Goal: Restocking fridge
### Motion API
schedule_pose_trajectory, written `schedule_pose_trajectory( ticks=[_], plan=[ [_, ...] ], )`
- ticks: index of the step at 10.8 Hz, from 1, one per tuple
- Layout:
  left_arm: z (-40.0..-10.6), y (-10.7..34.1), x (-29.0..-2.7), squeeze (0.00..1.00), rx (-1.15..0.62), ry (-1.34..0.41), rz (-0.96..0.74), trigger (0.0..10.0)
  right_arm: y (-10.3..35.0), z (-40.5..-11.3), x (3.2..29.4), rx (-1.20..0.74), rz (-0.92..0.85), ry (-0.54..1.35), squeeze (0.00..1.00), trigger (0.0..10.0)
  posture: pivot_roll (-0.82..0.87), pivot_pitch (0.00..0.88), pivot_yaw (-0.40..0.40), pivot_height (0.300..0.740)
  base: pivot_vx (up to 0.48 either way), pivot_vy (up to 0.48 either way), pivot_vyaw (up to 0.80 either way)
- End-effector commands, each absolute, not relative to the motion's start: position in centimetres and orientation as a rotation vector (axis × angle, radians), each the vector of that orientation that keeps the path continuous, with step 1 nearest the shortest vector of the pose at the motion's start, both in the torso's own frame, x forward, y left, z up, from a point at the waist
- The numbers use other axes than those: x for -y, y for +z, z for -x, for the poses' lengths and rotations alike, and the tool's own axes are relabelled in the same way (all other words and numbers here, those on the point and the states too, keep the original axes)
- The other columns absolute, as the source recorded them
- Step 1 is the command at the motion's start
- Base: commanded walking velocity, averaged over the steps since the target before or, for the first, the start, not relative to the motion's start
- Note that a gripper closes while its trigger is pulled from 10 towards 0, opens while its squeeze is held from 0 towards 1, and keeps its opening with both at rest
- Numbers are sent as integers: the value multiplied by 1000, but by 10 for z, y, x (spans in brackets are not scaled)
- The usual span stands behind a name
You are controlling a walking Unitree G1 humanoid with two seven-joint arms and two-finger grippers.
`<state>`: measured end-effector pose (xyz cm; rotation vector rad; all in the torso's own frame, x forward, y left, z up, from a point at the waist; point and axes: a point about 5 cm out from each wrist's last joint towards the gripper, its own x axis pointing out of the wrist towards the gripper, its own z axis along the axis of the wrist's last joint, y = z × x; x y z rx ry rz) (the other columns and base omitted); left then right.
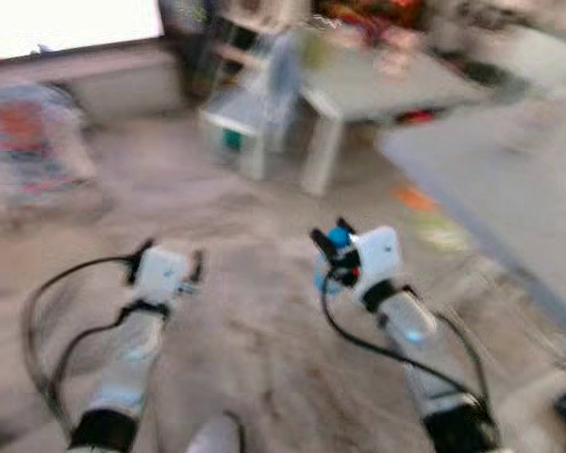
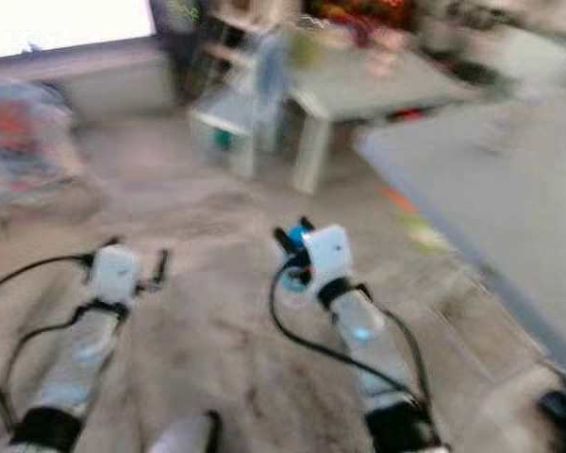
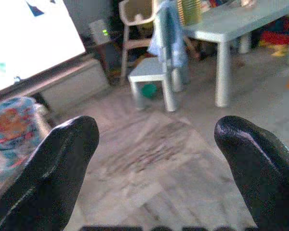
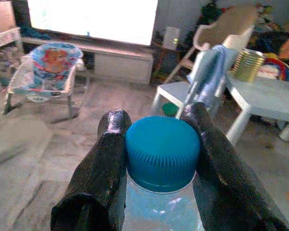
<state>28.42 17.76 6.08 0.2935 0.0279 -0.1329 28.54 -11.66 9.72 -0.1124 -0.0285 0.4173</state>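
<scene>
My right gripper (image 4: 156, 159) is shut on a clear plastic bottle with a blue cap (image 4: 162, 151); both black fingers (image 4: 104, 159) press its neck just under the cap. In the blurred head views the bottle's blue cap (image 1: 337, 236) peeks out ahead of the right gripper (image 1: 328, 247), held over the floor. My left gripper (image 3: 156, 159) is open with nothing between its fingers (image 3: 58, 168), and it hangs over the grey floor (image 1: 165, 269).
A white low table (image 3: 231, 29) and a small white chair (image 3: 151, 72) with a blue cloth stand ahead. A patterned baby bouncer (image 4: 48, 67) sits at the left near a bright screen (image 4: 91, 19). A grey counter edge (image 1: 491, 189) runs along the right. A tin can (image 4: 248, 65) stands on the table.
</scene>
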Motion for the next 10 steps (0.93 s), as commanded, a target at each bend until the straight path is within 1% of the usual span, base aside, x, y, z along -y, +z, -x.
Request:
schedule_pose_trajectory(
  ticks=[1,4,5,6,8,10],
  plan=[
    [-284,58,-180,0,-53,-146,-279,10000,105,-289,118,74,118,409,0,10000,147,0,-76,740,0,0,800],
    [-283,57,-173,0,-23,-136,-239,10000,102,-288,118,101,105,390,0,10000,144,0,-78,740,0,0,800],
    [-276,53,-175,0,-44,-67,-179,10000,99,-289,121,94,116,379,0,10000,143,0,-75,740,0,0,800],
    [-271,47,-172,0,-62,-61,-168,10000,97,-290,123,93,122,371,0,10000,145,0,-74,740,0,0,800],
    [-264,44,-170,0,-53,-85,-189,10000,93,-290,132,79,91,307,0,10000,149,6,-70,740,0,0,800],
    [-271,48,-172,0,-48,-81,-195,10000,93,-292,133,89,81,269,0,10000,144,3,-62,740,0,0,800]
  ],
)
